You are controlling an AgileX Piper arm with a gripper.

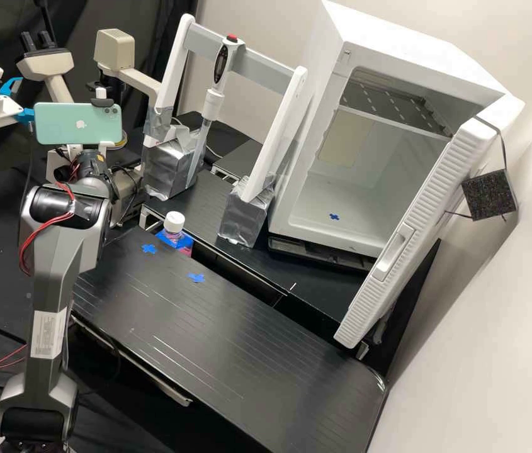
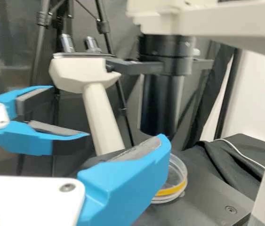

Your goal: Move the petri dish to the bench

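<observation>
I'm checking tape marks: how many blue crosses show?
3. One cross and a second cross lie on the black bench, near the capped bottle; a third cross is on the floor inside the open white cabinet. The arm may hide more.

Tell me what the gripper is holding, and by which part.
Nothing is held: the large blue finger shows its grey pad with nothing against it, and the petri dish lies on the dark surface beyond.

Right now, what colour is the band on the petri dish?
The band on the petri dish is yellow-orange, seen best in the wrist view.
</observation>
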